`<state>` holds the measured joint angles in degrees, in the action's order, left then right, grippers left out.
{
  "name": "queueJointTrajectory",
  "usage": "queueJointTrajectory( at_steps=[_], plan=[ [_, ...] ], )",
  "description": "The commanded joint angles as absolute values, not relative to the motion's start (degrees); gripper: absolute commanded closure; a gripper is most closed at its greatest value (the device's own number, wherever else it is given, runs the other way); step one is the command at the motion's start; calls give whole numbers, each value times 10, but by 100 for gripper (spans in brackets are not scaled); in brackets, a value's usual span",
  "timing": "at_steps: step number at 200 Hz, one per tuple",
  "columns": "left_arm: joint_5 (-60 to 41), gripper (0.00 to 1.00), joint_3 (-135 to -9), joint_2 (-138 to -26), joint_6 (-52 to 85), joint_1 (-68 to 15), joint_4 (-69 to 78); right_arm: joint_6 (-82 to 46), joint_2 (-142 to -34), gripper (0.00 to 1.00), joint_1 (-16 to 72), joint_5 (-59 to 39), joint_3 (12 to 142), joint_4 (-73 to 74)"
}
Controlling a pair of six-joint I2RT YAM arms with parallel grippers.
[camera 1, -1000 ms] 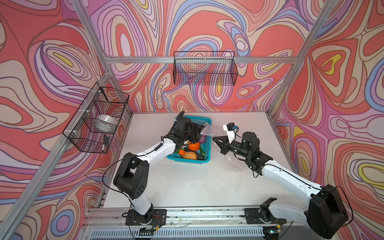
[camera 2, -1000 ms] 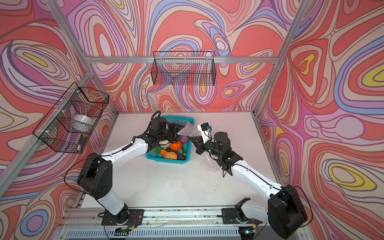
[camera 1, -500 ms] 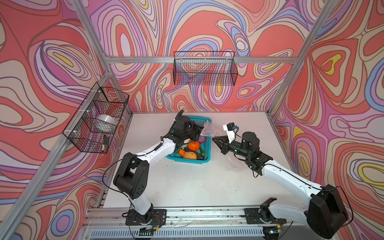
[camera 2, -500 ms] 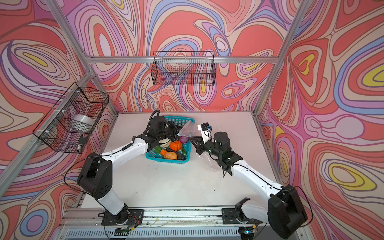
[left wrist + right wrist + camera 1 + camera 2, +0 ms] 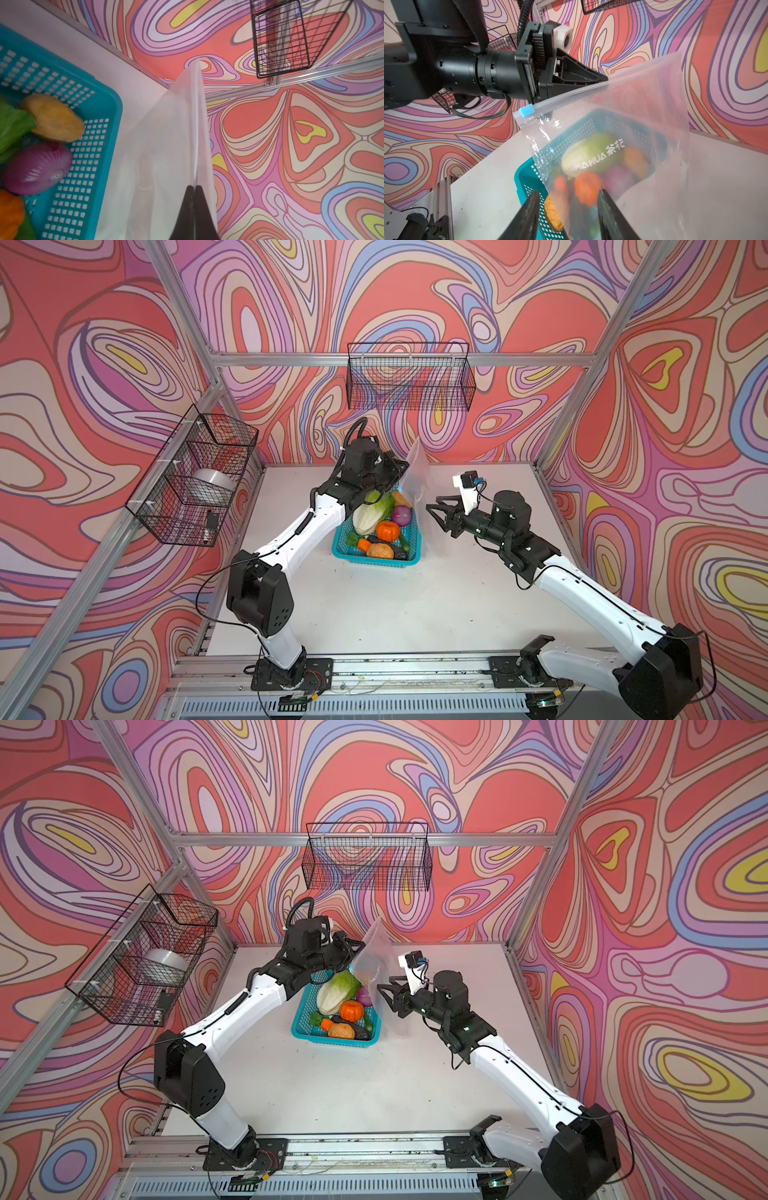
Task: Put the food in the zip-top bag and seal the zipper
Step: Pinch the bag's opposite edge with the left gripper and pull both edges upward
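on the white table (image 5: 374,614), the teal perforated basket (image 5: 376,562) holds the food: a tan potato (image 5: 379,551) and a carrot (image 5: 363,544) at the near wall, then the orange pumpkin (image 5: 388,531), the lettuce (image 5: 370,514) and the purple onion (image 5: 402,515), with a second potato (image 5: 54,118) at the far end. just beside the basket's right wall, the clear zip-top bag (image 5: 417,477) hangs upright, its lower end reaching the table. the right gripper (image 5: 432,504) is released, jaws apart, level with the bag's side; contact cannot be confirmed. the left gripper (image 5: 194,188) is clenched on the zipper (image 5: 571,95) edge and holds it raised; the light-blue slider (image 5: 527,110) sits at the track's end. beyond, a black wire basket (image 5: 409,377) hangs on the rear wall
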<state>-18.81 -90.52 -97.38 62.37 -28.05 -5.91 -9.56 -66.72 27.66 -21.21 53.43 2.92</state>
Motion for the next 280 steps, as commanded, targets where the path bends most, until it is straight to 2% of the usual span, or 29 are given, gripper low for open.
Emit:
queueJointTrajectory(
  at_steps=[1,26,52,97,148,249,263,280],
  plan=[
    [-204,100,-920,-988,535,-282,-102,-99,-660,50,273,-197,561,6],
    [-199,100,-913,-974,472,-307,-101,-170,-688,44,272,-126,619,-47],
    [-149,100,-891,-950,418,-340,-108,-260,-744,44,270,-104,717,-128],
    [-81,100,-860,-929,408,-381,-102,-443,-826,46,269,-68,844,-283],
    [-22,100,-853,-924,419,-410,-90,-553,-769,49,269,-12,752,-264],
    [-11,100,-851,-911,397,-443,-93,-563,-784,53,269,-35,730,-187],
    [-10,100,-848,-910,400,-445,-91,-563,-789,57,269,-37,732,-196],
    [-8,100,-847,-908,402,-446,-87,-570,-794,68,269,-44,727,-201]
  ],
)
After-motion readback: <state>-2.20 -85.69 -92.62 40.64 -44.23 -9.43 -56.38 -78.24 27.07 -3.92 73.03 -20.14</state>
